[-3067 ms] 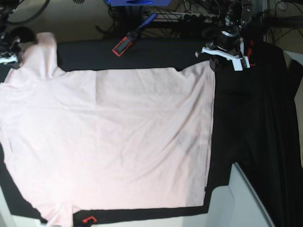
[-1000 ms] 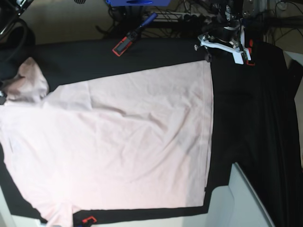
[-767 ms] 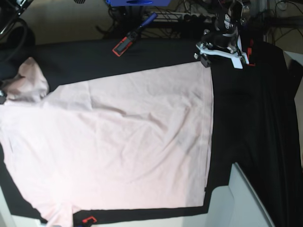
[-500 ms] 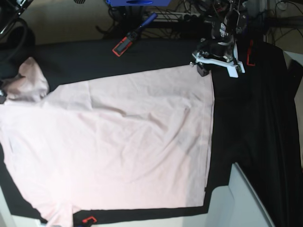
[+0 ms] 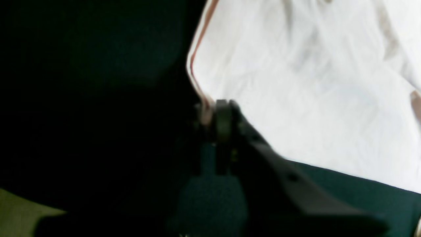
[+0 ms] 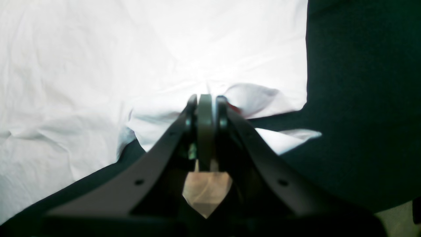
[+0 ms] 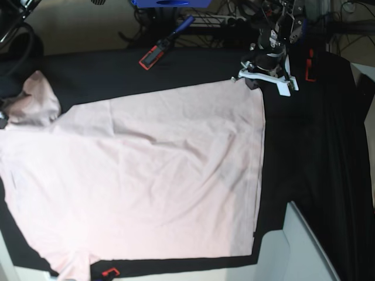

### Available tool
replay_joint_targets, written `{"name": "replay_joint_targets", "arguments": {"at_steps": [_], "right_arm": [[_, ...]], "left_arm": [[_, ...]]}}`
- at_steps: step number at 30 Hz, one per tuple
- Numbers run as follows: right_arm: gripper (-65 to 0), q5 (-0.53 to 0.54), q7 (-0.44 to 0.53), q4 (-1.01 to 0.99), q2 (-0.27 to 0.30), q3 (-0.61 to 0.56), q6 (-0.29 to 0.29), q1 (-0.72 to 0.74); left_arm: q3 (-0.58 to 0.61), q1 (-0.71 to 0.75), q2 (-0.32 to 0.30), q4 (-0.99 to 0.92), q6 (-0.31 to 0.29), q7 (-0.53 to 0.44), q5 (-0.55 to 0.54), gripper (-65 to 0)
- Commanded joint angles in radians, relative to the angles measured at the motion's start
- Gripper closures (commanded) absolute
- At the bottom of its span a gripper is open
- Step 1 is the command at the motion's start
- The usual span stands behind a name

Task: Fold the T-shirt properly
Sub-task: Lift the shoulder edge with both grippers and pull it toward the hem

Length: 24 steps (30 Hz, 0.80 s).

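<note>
Two grippers were at work on the T-shirt (image 7: 146, 175), which lay spread, plain side up and wrinkled, over the black table cloth (image 7: 316, 152), covering most of the base view from its left edge to right of centre. At the shirt's far right corner, the left gripper (image 7: 255, 81) had its jaws together on the hem edge (the left wrist view showed the pinched fabric (image 5: 205, 110) rising slightly into the closed tips (image 5: 221, 113)). At the base view's far left, one sleeve (image 7: 35, 99) was bunched and lifted; the right gripper itself lay at or beyond that view's edge. The right wrist view showed the right gripper (image 6: 205, 108) with its jaws pressed together on a raised fold of the shirt (image 6: 250, 98), cloth gathered around the tips. A red-and-black clamp (image 7: 153, 57) lay on the cloth beyond the shirt's far edge, apart from it.
</note>
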Motion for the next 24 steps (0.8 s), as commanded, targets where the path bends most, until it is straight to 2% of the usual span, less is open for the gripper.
{"name": "replay_joint_targets", "arguments": {"at_steps": [1,12,20,24], "right_arm": [[0.0,0.011,0.018,0.012,0.022,0.004,0.005,0.010],[0.0,0.017,0.018,0.017,0.022,0.004,0.013,-0.018],[0.0,0.017,0.018,0.021,0.029,0.004,0.013,0.007],[0.0,0.014,0.016,0.021,0.031,0.003,0.013,0.031]], "left_arm": [[0.005,0.006,0.003,0.007,-0.006,0.025,-0.009,0.0],[-0.005,0.049,-0.005,0.198,-0.001,0.029,-0.007,0.0],[-0.011,-0.008,-0.005,0.206,0.000,0.028,-0.004,0.0],[-0.075,-0.031,0.000,0.208,0.002,0.031,-0.006,0.0]]}}
